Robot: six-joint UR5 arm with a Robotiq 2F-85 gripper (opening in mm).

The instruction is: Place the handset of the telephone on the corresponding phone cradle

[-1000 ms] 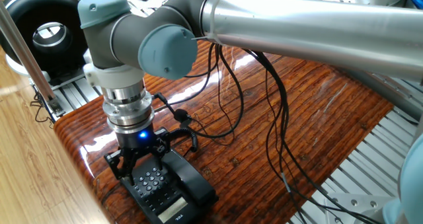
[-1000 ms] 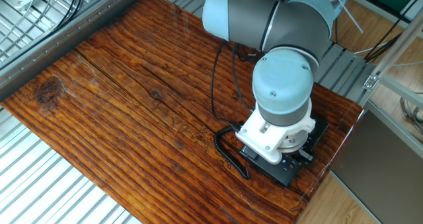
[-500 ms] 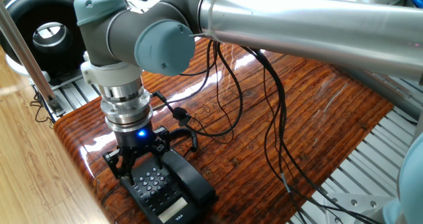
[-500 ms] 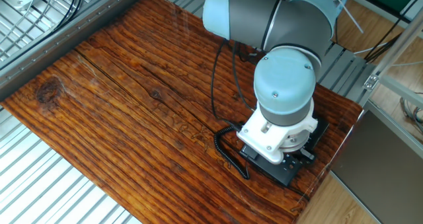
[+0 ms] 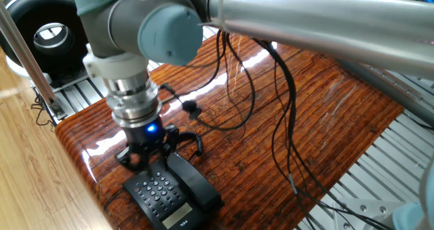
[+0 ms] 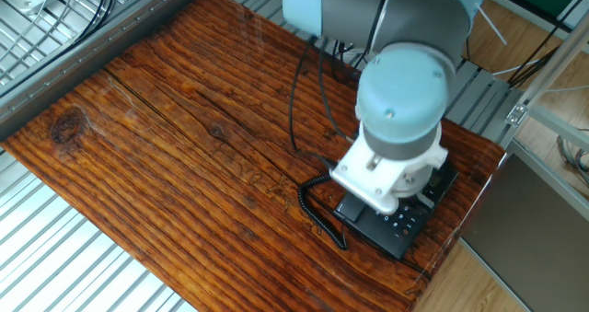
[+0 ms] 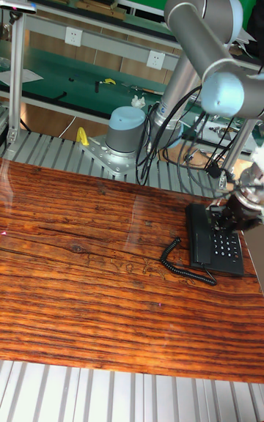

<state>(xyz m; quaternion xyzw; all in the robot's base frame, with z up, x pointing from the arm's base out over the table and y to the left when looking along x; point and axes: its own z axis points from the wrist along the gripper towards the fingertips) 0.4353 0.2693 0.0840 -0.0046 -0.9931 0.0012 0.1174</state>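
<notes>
Handset: one handset (image 5: 194,180) lies along the right flank of the telephone (image 5: 167,197) in one fixed view, apparently seated on the phone cradle (image 7: 196,240).
Progress: placement looks done — what remains, by judgement, is only for the arm to clear away.
Gripper: the gripper (image 5: 144,155) hangs at the telephone's 11 o'clock corner, holding nothing; its jaws look spread, though their width cannot be told for certain.
Cord: one coiled cord (image 7: 178,258) trails from the base toward 9 o'clock in the tall fixed view.
Count: one telephone, one handset, one desk (image 6: 175,137), one arm — one gripper.
</notes>
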